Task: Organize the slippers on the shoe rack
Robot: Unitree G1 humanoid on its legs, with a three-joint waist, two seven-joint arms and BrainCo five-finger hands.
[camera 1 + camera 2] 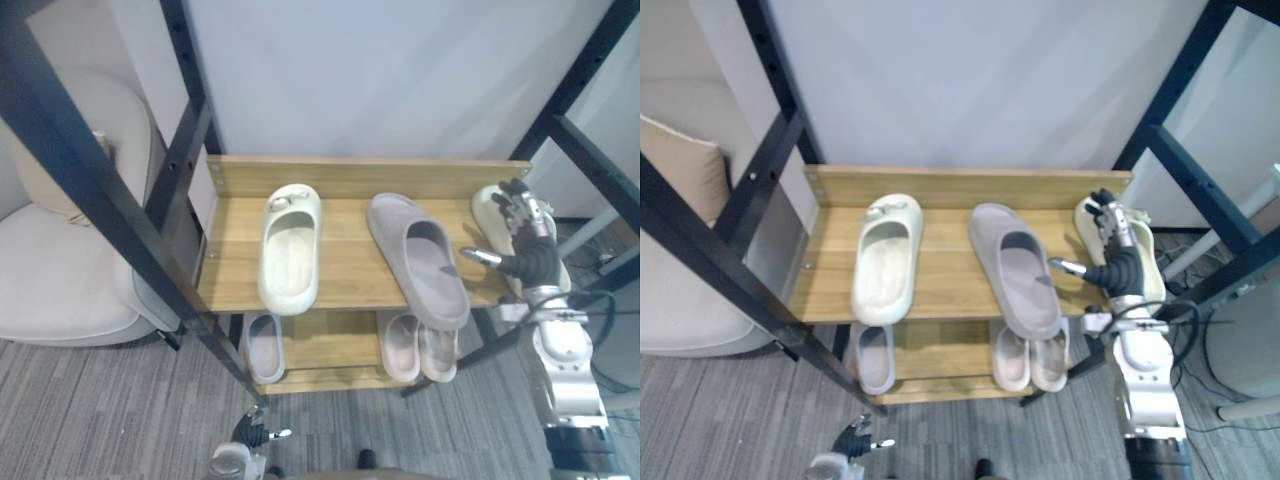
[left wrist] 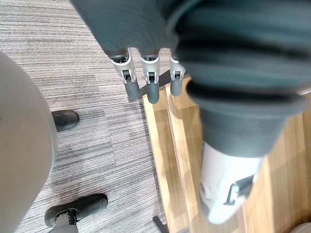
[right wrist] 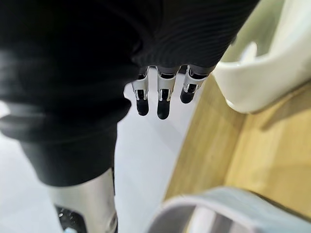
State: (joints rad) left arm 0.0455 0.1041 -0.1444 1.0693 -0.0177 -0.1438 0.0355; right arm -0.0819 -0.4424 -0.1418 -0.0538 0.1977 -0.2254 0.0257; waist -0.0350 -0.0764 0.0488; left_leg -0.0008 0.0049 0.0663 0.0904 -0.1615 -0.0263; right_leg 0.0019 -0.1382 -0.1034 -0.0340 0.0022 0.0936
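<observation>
In the left eye view the right robot hand (image 1: 522, 235) hovers over the right end of the shoe rack (image 1: 345, 255), on its top shelf. Its fingers are spread and straight, and it holds nothing. A cream slipper (image 1: 492, 207) lies directly under and behind the palm; I cannot tell whether they touch. A grey slipper (image 1: 420, 255) lies askew just off the thumb side. The second cream slipper (image 1: 290, 245) sits well beyond that, far from this robot hand. The left robot hand (image 1: 252, 432) hangs low near the carpet (image 1: 120, 400).

The right eye view shows the same layout, with the thumb pointing toward the grey slipper. The lower-shelf slippers (image 1: 1030, 360) sit on the shelf below the right robot hand.

In the left wrist view the left robot hand's fingers (image 2: 151, 82) are straight, relaxed and empty above the carpet.

In the right wrist view the fingers (image 3: 163, 97) are extended with nothing between them. The cream slipper lies just beside the fingertips, and the grey slipper's rim is nearer the wrist.

The step looks like a reach for the cream slipper, to pair it with its mate. The next move likely calls for lowering, closing on the slipper's side wall, and lifting it clear of the grey slipper between them.
</observation>
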